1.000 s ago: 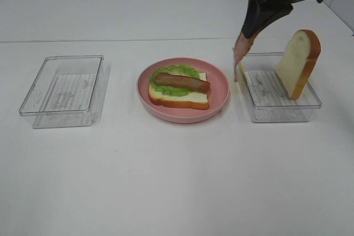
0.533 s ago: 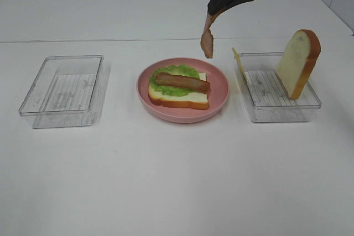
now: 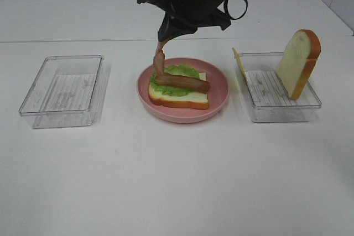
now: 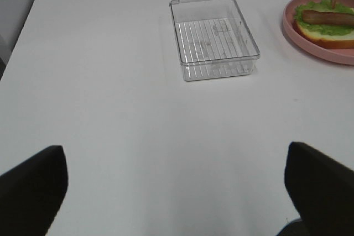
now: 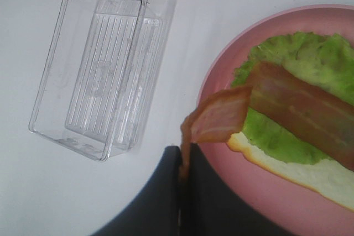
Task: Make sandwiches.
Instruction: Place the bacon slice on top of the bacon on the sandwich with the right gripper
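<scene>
We've swung in from the desk's right edge: the right tool [image 3: 164,34] pinches a bacon strip [image 3: 159,61] whose tip now touches the sandwich [image 3: 185,99] mid-desk. We'd lay it down next; left tool [image 4: 177,189] sits spread.

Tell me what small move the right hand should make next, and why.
Probably lower a little and lay the held bacon strip flat on top of the sausage, then open. The right hand is shut on its upper end, and its lower end hangs down to the lettuce on the pink plate.
</scene>
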`<action>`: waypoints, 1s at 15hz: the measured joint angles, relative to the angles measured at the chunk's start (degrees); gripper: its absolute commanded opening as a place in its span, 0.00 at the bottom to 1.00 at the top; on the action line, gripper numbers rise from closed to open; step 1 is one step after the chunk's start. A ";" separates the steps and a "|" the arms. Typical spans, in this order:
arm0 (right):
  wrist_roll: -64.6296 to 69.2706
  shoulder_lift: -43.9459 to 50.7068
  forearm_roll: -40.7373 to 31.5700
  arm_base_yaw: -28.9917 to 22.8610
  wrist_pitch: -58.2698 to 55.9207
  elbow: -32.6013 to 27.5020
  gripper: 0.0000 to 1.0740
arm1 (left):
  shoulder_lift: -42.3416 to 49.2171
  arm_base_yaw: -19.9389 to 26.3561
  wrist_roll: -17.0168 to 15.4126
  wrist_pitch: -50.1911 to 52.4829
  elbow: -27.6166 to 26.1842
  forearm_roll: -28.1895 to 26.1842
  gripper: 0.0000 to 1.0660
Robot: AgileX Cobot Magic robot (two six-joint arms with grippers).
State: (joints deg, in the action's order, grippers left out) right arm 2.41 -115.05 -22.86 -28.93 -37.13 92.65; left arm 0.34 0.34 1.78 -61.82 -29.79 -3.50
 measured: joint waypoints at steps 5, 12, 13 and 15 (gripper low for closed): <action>1.03 -5.61 -2.06 -0.29 8.54 0.00 0.00 | 0.00 0.00 0.00 0.00 0.00 0.00 0.95; 5.39 -7.85 11.23 -0.29 8.25 0.00 0.00 | 0.00 0.00 0.00 0.00 0.00 0.00 0.95; 8.31 -8.14 15.81 -0.29 6.82 0.00 0.00 | 0.00 0.00 0.00 0.00 0.00 0.00 0.95; 14.61 -8.94 25.32 -0.29 4.70 0.00 0.00 | 0.00 0.00 0.00 0.00 0.00 0.00 0.95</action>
State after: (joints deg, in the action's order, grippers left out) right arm 17.02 -123.99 2.46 -29.22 -32.43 92.65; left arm 0.34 0.34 1.78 -61.82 -29.79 -3.50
